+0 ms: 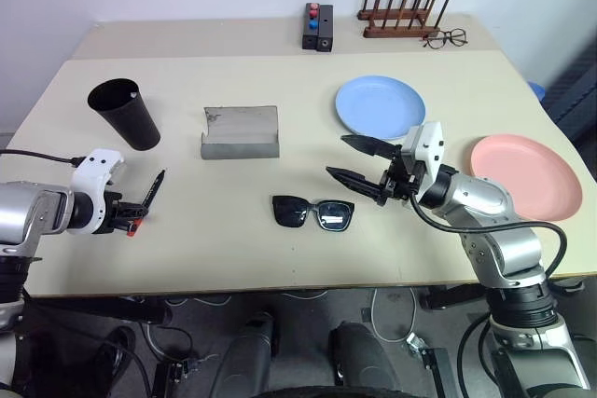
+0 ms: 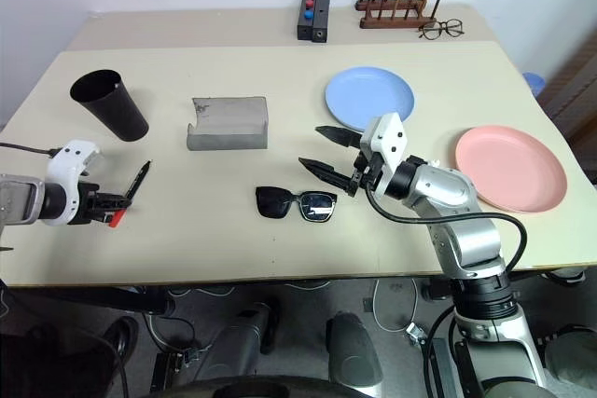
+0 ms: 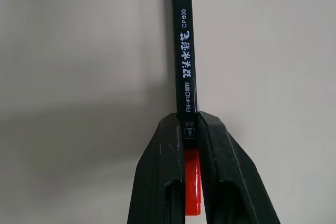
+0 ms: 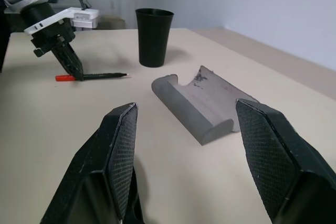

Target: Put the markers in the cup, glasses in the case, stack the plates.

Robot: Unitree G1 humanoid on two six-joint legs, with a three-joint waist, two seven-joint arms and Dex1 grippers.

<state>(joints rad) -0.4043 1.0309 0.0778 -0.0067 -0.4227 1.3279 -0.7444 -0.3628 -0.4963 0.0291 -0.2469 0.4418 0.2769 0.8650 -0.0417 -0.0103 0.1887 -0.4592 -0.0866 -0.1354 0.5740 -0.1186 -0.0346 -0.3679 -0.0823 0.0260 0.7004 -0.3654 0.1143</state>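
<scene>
Though near its red end, marker (image 3: 187,77) between left tool (image 3: 190,129) fingers.

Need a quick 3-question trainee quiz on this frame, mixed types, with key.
1. True or false: the left gripper is shut on the marker.
2. Which plate lies nearer the wooden rack? A) blue plate B) pink plate
3. Fill in: the sunglasses lie on the ____, outside the case.

Key: 1 true; 2 A; 3 table.
</scene>
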